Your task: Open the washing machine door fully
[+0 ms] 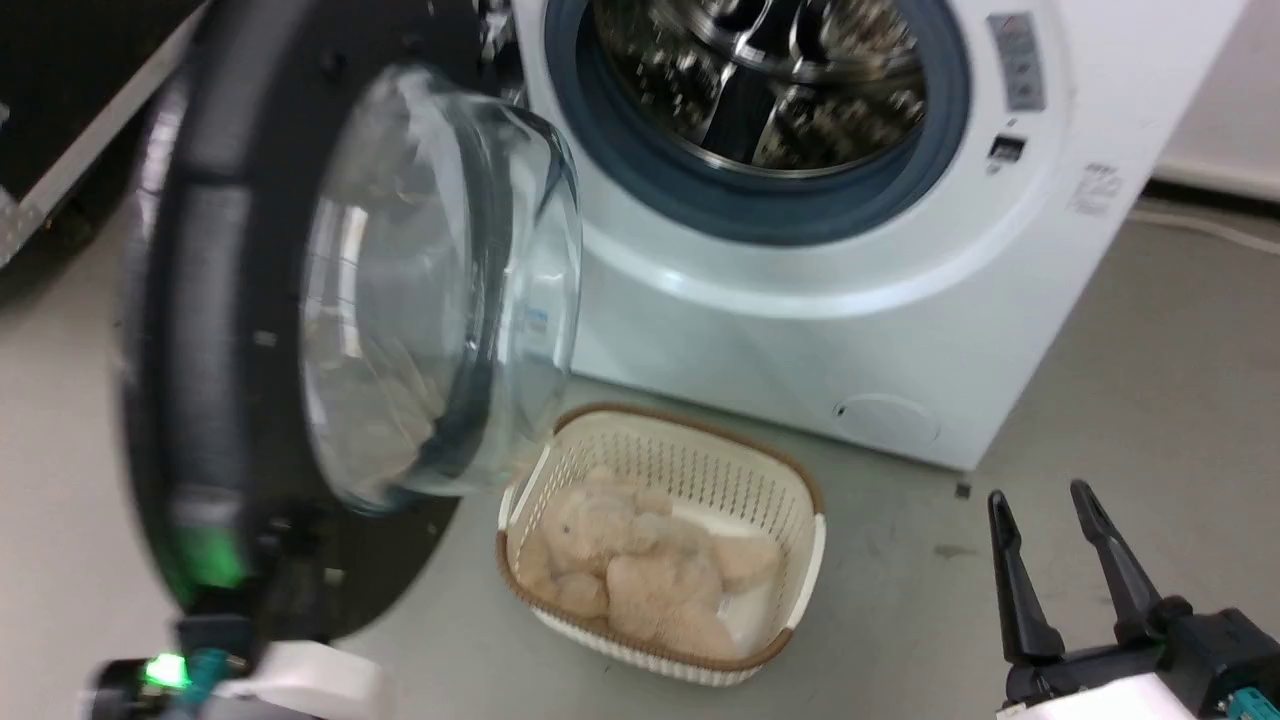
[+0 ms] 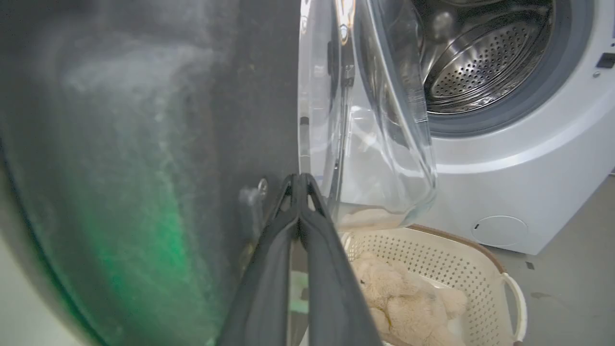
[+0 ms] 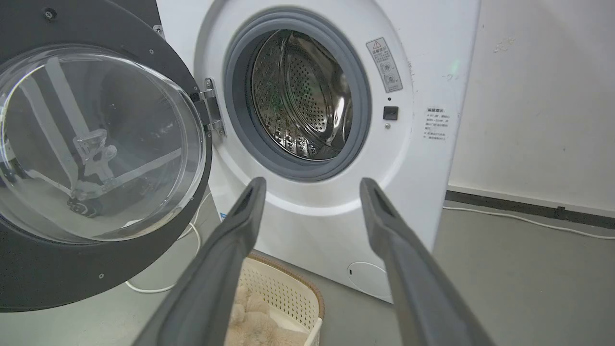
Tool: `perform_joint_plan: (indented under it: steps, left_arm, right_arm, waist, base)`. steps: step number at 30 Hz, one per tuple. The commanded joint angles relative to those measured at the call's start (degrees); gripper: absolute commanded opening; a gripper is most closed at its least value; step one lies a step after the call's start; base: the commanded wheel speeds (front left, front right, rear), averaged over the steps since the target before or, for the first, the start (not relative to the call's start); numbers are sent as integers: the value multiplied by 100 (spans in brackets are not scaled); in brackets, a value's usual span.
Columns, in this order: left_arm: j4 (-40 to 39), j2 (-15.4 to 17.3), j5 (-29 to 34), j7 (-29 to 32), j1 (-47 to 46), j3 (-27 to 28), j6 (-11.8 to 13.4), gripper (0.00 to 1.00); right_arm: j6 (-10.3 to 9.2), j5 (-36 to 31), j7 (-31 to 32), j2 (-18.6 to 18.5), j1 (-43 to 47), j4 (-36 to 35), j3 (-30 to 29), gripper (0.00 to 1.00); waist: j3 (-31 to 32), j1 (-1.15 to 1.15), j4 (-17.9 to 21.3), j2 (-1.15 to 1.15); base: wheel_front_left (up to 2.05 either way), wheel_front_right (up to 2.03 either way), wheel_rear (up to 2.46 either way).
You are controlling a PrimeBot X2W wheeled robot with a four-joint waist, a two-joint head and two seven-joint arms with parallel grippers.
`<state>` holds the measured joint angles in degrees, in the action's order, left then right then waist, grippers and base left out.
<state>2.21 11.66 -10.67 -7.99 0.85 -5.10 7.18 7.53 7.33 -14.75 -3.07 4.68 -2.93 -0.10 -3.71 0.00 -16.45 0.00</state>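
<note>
washing machine door [image 1: 190, 300] stands wide open, hinged at the left edge of the washing machine [image 1: 900, 330]. my left pincer [image 2: 299, 181]: fingers pressed together, tips against the door's black rim. my right pincer [image 1: 1038, 492]: fingers apart, holding nothing, well apart from the door. basket [image 1: 690, 465] on floor under the glass bowl.
</note>
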Motion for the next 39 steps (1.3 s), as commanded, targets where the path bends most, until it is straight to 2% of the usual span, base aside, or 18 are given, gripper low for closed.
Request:
perform_joint_plan:
  steps: [1, 5, 12, 16, 21, 25, 30, 33, 39]
  left_arm:
    - [-45, 105, -50, 37, -122, 152, 69, 0]
    - [-25, 350, -349, 224, -256, 569, 56, 0]
    - [349, 1141, -733, 404, -628, 1386, -74, 0]
    - [915, 1546, -964, 550, -1043, 1810, -72, 0]
    - [1657, 2028, -1064, 450, -1620, 1948, -315, 0]
    - [2432, 2234, -1031, 130, -2054, 1918, -406, 0]
    - [2778, 2213, -956, -359, -2166, 1857, -434, 0]
    - [2717, 2125, -883, -587, -2132, 1817, -458, 0]
    - [1559, 1508, -505, -697, -1728, 1474, -527, 0]
  right_arm:
    - [-4, -68, -25, 19, -109, -25, 22, 100]
    - [-4, -194, -25, 19, -198, -42, 46, 100]
    - [-4, -408, -25, -8, -345, -99, -1, 100]
    - [-4, -470, -25, -124, -389, -153, -39, 100]
    - [-4, -496, -24, -286, -417, -211, -26, 100]
    - [-4, -480, -24, -325, -528, -219, -31, 100]
    - [-4, -483, -24, -283, -617, -184, -70, 100]
    - [-4, -476, -24, -221, -597, -198, -194, 100]
    - [-4, -479, -25, -96, -426, -278, -710, 100]
  waist:
    - [-239, 0, -106, 0]
    - [-513, 0, -123, 0]
    - [-1005, 0, -48, 0]
    - [-1268, 0, -25, 0]
    - [-1503, 0, 28, 0]
    - [-1637, 0, 113, 0]
    - [-1535, 0, 209, 0]
    - [-1331, 0, 282, 0]
    - [-531, 0, 449, 0]
  base:
    - [0, 0, 0]
    - [0, 0, 0]
    - [0, 0, 0]
    - [0, 0, 0]
    - [0, 0, 0]
    - [0, 0, 0]
    - [0, 0, 0]
    - [0, 0, 0]
    - [0, 0, 0]
